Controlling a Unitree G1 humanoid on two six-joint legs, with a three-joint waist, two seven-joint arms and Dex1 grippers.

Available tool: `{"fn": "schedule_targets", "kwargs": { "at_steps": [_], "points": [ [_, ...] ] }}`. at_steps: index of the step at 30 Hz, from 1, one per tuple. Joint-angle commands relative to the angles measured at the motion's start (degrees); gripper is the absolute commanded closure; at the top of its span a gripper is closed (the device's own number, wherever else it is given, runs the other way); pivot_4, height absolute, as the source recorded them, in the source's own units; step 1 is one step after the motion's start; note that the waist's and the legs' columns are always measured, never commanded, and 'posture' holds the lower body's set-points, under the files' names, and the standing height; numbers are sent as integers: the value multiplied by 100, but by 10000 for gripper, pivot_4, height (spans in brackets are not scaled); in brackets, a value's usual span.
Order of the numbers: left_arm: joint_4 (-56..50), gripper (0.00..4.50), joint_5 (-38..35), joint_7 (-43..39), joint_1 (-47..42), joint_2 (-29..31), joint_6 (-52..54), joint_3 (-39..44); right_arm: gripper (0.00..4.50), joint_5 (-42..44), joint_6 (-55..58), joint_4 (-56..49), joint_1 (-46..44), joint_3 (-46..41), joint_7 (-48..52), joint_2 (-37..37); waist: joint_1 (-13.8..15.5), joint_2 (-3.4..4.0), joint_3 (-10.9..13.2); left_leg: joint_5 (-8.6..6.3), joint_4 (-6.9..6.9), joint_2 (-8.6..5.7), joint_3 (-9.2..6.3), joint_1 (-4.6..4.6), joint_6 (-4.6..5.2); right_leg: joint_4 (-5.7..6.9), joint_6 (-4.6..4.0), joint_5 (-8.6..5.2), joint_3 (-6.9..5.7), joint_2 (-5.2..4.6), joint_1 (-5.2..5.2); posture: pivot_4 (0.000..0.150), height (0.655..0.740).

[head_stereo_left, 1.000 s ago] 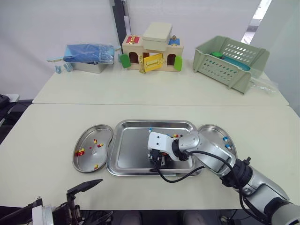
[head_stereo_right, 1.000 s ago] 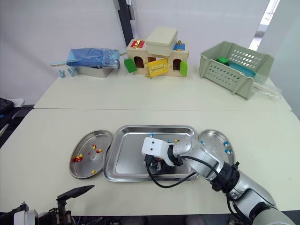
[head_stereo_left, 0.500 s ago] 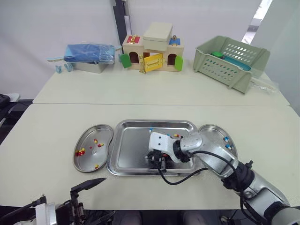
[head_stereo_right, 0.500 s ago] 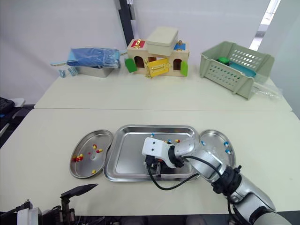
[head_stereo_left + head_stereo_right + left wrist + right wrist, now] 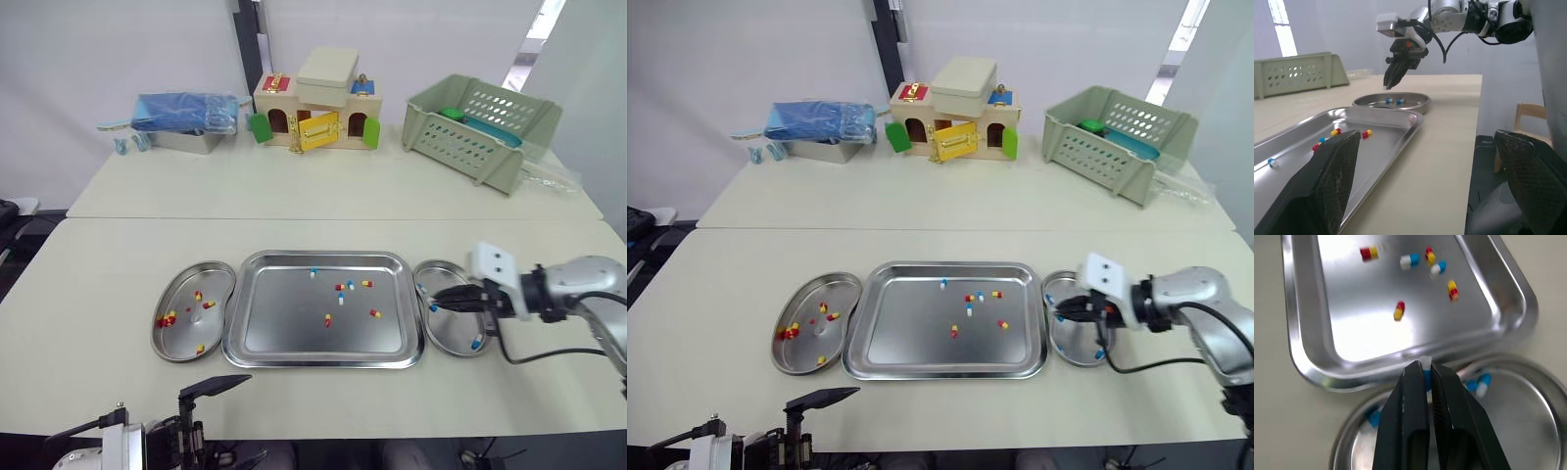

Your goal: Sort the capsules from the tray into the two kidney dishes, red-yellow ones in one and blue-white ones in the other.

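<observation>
Presently a blue-white capsule (image 5: 1426,378) is pinched by the right gripper (image 5: 1424,367), lengthwise along its fingers (image 5: 1413,404), white end outward, over the kidney dish (image 5: 451,333) at the tray's (image 5: 284,328) right edge, where others lie.

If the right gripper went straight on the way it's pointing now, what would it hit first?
The right gripper, shut on a blue-white capsule, points down over the right dish toward the tray. Probably the tray's near rim comes first, though depth is unclear.
</observation>
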Motion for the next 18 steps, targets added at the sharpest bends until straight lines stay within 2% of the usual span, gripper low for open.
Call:
{"fn": "schedule_targets", "kwargs": {
  "at_steps": [1,18],
  "points": [
    [-26,0,-115,-99,-59,58,-81,-87,44902,-22,-297,61,191,-289,117,-196,-11,0,0,0,0,0,0,1,0,1,0,0,1,0,0,1500,7400],
    [114,0,-47,77,-151,69,-104,-68,44902,-231,-586,404,339,-224,196,-248,-3,1,1,0,1,0,0,3,0,1,0,0,2,1,2,1500,7400]
  ]
}}
